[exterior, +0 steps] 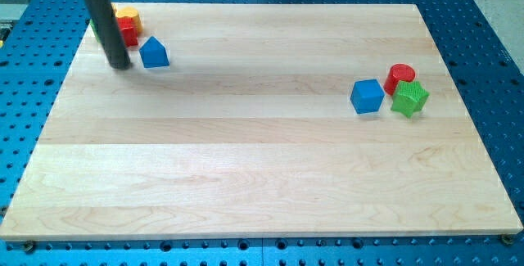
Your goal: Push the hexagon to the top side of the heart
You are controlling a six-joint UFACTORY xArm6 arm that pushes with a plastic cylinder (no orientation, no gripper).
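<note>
My tip [120,66] rests on the board near the view's top left corner. A blue house-shaped block [154,53] lies just to the tip's right, a small gap apart. Behind the rod a red block [129,31] sits against a yellow block [127,12], which is above it in the view. Both are partly hidden, so I cannot tell which is the hexagon or the heart. A sliver of a green block [95,29] shows left of the rod.
At the view's right a blue cube [367,96], a red cylinder [400,75] and a green star-like block [409,99] stand close together. The wooden board [246,160] lies on a blue perforated table.
</note>
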